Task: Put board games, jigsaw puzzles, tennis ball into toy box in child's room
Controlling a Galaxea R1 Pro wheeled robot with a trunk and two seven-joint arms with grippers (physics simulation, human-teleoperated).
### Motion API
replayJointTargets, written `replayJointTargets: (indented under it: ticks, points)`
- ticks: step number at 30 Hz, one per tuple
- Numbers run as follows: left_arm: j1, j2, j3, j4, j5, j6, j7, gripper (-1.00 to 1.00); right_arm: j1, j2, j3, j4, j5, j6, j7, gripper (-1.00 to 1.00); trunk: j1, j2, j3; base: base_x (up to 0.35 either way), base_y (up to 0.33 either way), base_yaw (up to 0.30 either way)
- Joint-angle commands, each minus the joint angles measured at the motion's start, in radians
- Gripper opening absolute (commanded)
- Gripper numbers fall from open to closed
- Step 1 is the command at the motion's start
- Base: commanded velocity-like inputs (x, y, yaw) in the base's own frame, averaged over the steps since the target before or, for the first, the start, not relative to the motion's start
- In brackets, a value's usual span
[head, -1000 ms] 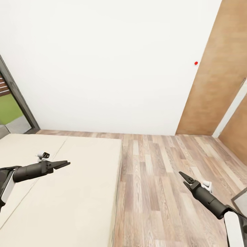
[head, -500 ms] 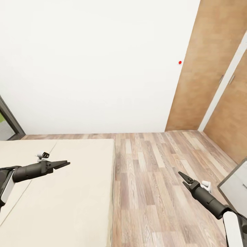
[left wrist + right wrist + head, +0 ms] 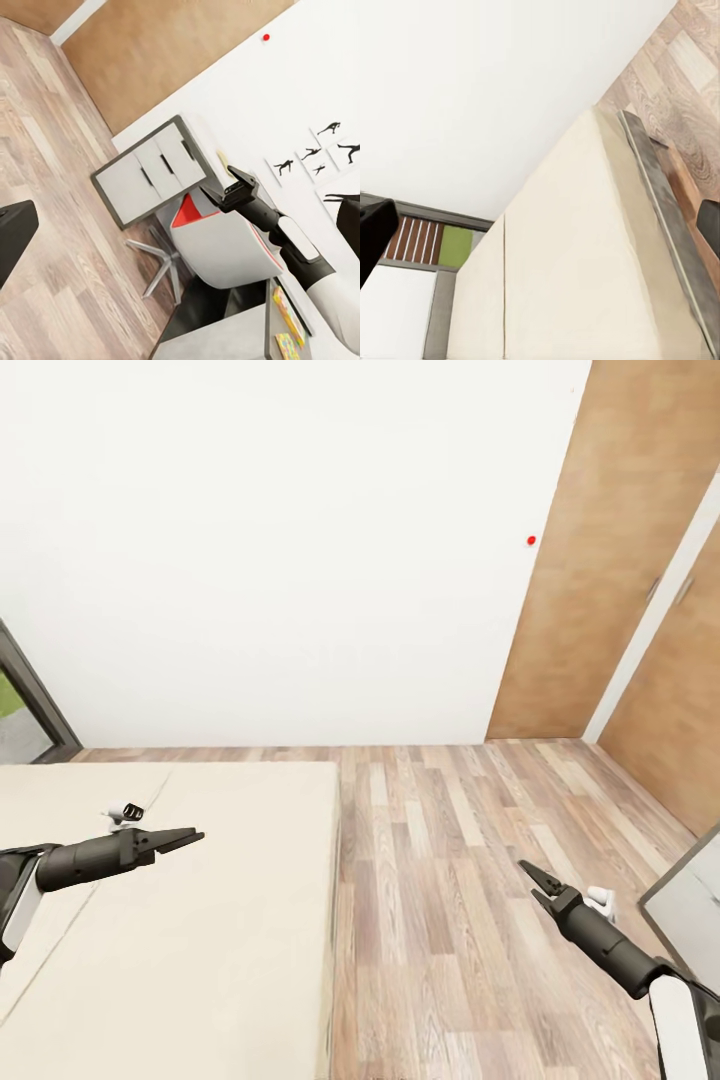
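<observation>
The bed [image 3: 200, 920] lay right under the left gripper [image 3: 190, 837], beige mattress reaching out ahead of its tips, and the left gripper hung over it with fingers parted and nothing in them. The right gripper [image 3: 532, 877] hung off to the far side of the mattress edge, over the wood floor [image 3: 440, 860], its two fingers spread in a V, empty too. The risk, as I read it: with the base on the move and both arms stretched forward, the left arm could scrape the mattress or the trunk could bump the bed frame, and on the other side the right arm had the grey cabinet [image 3: 685, 900] close beside it. In the left wrist view the white chair [image 3: 225, 247] stood just beyond the right gripper, so a swing toward the table [image 3: 225, 341] could clip its backrest. As for what was hard to read: bright flat pieces [image 3: 283, 306] lay on the table past the right arm, cut off at the frame edge and too small to call as puzzle or game box. The bed ran out of view behind the left gripper, so where the games lay on it, I could not tell.
</observation>
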Motion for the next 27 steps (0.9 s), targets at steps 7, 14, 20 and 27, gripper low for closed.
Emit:
replayJointTargets:
  ticks: [7, 14, 20, 27]
  points:
    - [-0.001, 0.000, -0.001, 0.000, -0.001, 0.011, -0.004, 1.00, -0.001, 0.000, -0.003, 0.000, -0.002, 0.006, 0.004, 1.00, 0.000, -0.002, -0.006, -0.012, 0.015, 0.089]
    - [-0.001, 0.000, -0.001, 0.000, -0.001, 0.011, -0.004, 1.00, -0.001, 0.000, -0.006, 0.000, -0.002, 0.006, 0.006, 1.00, 0.000, -0.002, -0.007, -0.001, 0.228, 0.007]
    - [-0.001, 0.000, -0.001, 0.000, -0.002, 0.012, -0.004, 1.00, -0.001, 0.000, -0.006, 0.000, -0.002, 0.006, 0.008, 1.00, 0.000, -0.002, -0.007, 0.000, 0.280, 0.000]
    - [-0.001, 0.000, -0.001, 0.000, -0.002, 0.012, -0.004, 1.00, -0.001, 0.000, -0.006, 0.000, -0.002, 0.006, 0.007, 1.00, 0.000, -0.002, -0.007, 0.000, 0.283, 0.000]
